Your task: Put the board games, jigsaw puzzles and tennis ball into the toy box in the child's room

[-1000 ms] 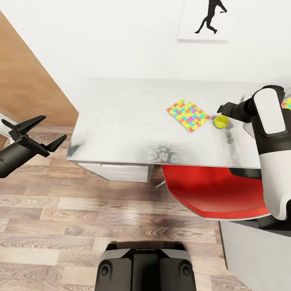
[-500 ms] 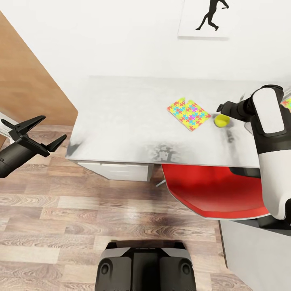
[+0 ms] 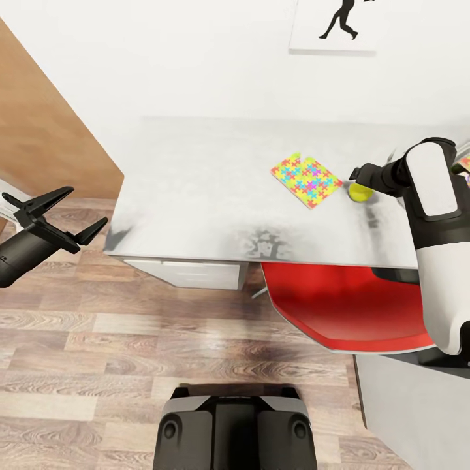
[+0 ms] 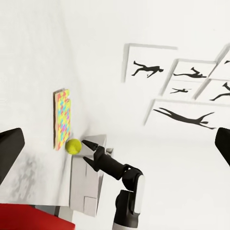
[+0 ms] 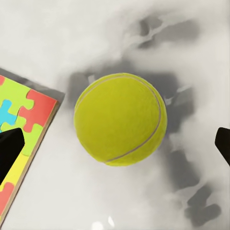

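White walls with a black player-silhouette poster (image 3: pixel 333 25) stood behind a pale grey-white marbled tabletop (image 3: pixel 196 189), smooth and mottled with darker smudges near its front edge, over a wood-plank floor (image 3: pixel 98 352). A glossy red chair seat (image 3: pixel 339 307) curved out from under the front edge.

The tennis ball (image 3: pixel 357 191), a fuzzy yellow-green sphere with a pale seam, lay on the tabletop just beside a corner of a jigsaw puzzle (image 3: pixel 306 181), a thin flat square of interlocking yellow, pink, blue and green pieces. In the right wrist view the ball (image 5: pixel 120 118) sat centred between the two dark fingers (image 5: pixel 10 151), which were spread wide and clear of it on either side. The right gripper (image 3: pixel 358 176) hung directly over the ball.

The left gripper (image 3: pixel 62 212) hovered off the tabletop's end above the floor, its black fingers (image 3: pixel 49 199) parted and empty.

Compared with half a second before, the right gripper had closed in over the ball, covering more of it in the head view; ball and puzzle lay as before.
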